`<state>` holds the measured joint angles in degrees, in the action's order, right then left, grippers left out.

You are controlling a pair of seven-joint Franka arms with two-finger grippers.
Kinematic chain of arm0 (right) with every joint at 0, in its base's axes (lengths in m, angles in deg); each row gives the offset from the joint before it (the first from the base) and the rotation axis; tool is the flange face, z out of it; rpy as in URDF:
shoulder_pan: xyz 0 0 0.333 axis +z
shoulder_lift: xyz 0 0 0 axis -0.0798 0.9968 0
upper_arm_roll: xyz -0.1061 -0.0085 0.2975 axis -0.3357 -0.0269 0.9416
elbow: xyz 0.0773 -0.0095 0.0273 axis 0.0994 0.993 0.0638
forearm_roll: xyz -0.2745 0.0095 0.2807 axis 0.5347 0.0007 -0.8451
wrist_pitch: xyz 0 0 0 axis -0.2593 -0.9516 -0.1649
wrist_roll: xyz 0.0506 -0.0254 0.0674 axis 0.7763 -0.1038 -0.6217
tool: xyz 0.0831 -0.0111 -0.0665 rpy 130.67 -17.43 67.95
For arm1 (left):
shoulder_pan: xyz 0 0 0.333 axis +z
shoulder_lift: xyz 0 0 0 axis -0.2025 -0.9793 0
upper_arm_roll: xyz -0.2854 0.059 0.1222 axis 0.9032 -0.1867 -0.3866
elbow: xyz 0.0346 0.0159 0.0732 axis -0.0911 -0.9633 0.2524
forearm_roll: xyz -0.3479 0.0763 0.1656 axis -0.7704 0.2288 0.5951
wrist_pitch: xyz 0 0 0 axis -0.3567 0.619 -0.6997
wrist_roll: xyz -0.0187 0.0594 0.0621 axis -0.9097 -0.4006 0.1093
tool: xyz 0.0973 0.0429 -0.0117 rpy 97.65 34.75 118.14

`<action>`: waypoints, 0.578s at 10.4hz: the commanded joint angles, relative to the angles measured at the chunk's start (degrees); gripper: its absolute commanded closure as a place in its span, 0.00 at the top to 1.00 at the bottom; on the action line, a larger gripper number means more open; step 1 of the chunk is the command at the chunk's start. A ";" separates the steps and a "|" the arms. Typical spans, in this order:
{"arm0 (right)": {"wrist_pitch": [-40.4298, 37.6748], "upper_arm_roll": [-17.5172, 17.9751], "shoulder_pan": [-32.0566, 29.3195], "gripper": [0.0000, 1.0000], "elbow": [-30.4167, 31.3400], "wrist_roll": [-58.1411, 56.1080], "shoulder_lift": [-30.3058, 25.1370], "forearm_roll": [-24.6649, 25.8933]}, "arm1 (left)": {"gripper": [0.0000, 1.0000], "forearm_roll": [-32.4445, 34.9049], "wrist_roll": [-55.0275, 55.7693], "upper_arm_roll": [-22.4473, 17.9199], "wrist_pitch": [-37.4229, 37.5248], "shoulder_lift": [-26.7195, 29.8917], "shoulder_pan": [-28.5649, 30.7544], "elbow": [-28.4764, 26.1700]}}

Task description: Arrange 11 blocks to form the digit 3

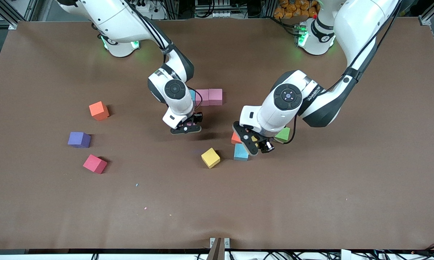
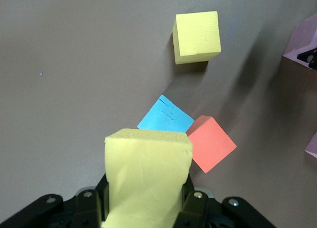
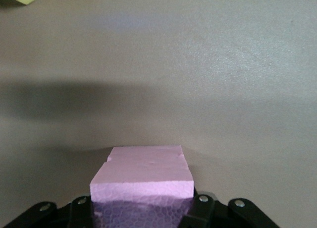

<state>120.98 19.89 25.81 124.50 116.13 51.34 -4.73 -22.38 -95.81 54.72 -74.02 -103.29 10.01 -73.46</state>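
Observation:
My right gripper point(image 1: 186, 127) is shut on a pink block point(image 3: 143, 178) and holds it over bare table close to a row of a light blue block point(image 1: 192, 95) and two pink blocks point(image 1: 209, 97). My left gripper point(image 1: 254, 141) is shut on a yellow block point(image 2: 148, 173) over a light blue block point(image 1: 241, 152) and a red block point(image 1: 235, 137); both also show in the left wrist view, the light blue block point(image 2: 165, 115) and the red block point(image 2: 212, 142). A second yellow block point(image 1: 210, 157) lies beside the light blue one.
An orange block point(image 1: 99, 110), a purple block point(image 1: 79, 139) and a red block point(image 1: 94, 164) lie apart toward the right arm's end of the table. A green cube point(image 1: 283, 134) sits under the left arm's wrist.

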 commanded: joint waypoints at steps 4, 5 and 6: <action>-1.38 -0.19 0.46 0.36 1.93 0.71 -1.16 -0.75 | 0.00 -2.80 -0.44 0.10 0.86 0.18 0.18 0.33; -1.38 -0.19 0.46 0.96 1.58 0.88 -1.25 -0.75 | 0.00 -2.80 -0.52 0.10 0.86 0.09 0.18 0.33; -1.46 -0.19 0.46 1.00 1.06 2.19 -1.33 -0.75 | 0.00 -2.80 -0.52 0.10 0.77 0.09 0.18 0.33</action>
<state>120.11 19.89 25.81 124.51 116.53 51.26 -4.73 -23.88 -95.81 54.71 -73.99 -103.38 10.01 -73.46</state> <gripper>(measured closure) 0.348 0.449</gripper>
